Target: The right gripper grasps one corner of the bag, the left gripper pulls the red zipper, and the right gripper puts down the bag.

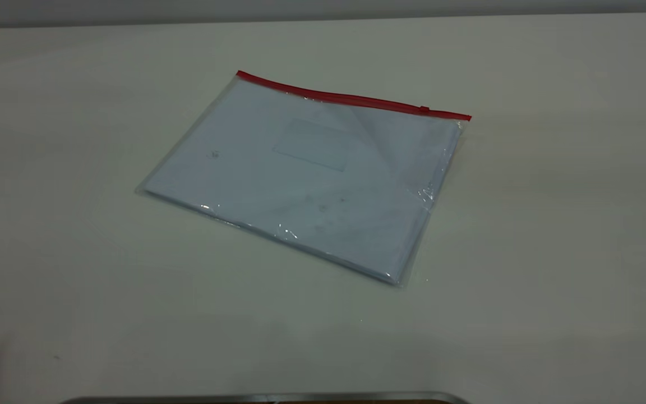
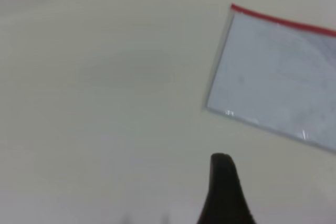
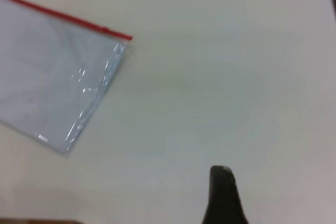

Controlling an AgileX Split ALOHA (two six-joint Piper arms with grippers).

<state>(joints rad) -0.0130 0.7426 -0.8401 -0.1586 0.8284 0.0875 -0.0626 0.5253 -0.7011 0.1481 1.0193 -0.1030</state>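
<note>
Lying flat on table [image 1: 553, 252]: bag [image 1: 300, 179]

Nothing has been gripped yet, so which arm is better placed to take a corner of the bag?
Right: its tool faces the bag end nearest the slider.

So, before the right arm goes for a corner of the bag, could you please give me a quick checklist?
1. Bag lies flat on the table: ok.
2. Corner by the zipper's right end is free: ok.
3. Red zipper visible along the far edge, slider near its right end: ok.
4. Right tool away from the bag, not touching: ok.
5. Right tool open: cannot tell.
6. Left tool away from the zipper: ok.
</note>
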